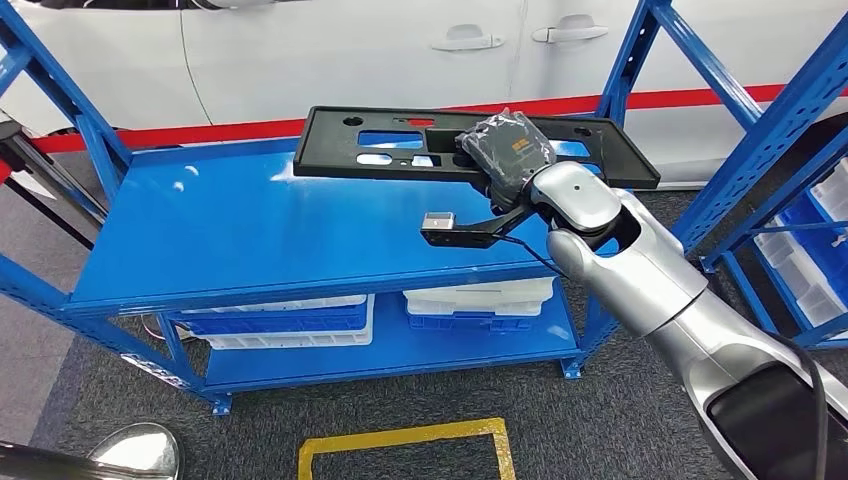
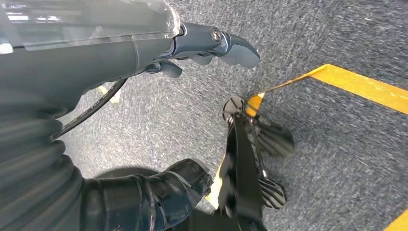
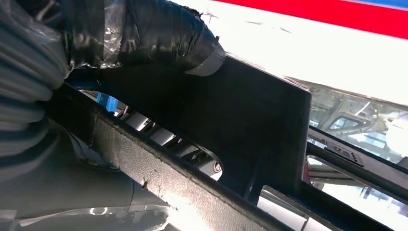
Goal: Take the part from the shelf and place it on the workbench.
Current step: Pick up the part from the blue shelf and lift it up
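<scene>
Black plastic part [image 1: 420, 143], gripped off-centre by the right hand [image 1: 508, 150] just above the blue shelf [image 1: 230, 225], looks held firmly enough to be carried away.

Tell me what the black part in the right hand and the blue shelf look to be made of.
Black part: looks like moulded plastic, matte black, with cut-out slots and holes; its edge in the right wrist view is finely grained. Could be a composite.
Shelf: appears to be painted metal, glossy blue, showing light reflections on its flat top and angle-section posts.
The right hand grips the part.
</scene>
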